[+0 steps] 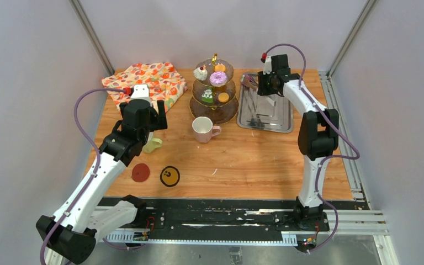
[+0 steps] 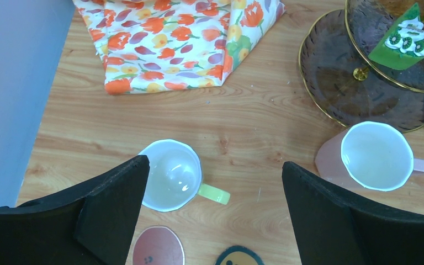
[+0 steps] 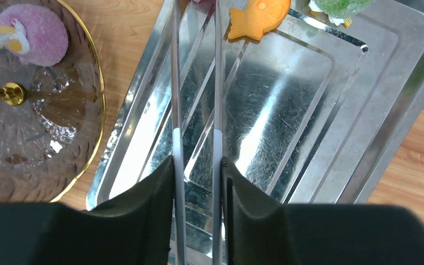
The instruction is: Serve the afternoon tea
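The brown-glass three-tier stand (image 1: 214, 113) stands at the table's middle back. It carries a cherry cupcake (image 1: 200, 72), a purple doughnut (image 1: 218, 78), a green cake (image 2: 403, 38) and orange biscuits. In front of it is the pink mug (image 1: 203, 130). My left gripper (image 2: 212, 165) hangs open above the table, with the yellow-green mug (image 2: 171, 174) below its left finger. My right gripper (image 3: 197, 163) is shut on the metal tongs (image 3: 176, 83) over the steel tray (image 3: 386, 83). The tong arms reach towards a pink sweet, and an orange fish biscuit (image 3: 256, 16) and a green cake (image 3: 339, 6) lie beside it.
A floral cloth (image 1: 146, 83) lies folded at the back left. A red coaster (image 1: 140, 172) and a black-and-yellow coaster (image 1: 169, 176) lie near the front edge. Grey walls close the table in on both sides.
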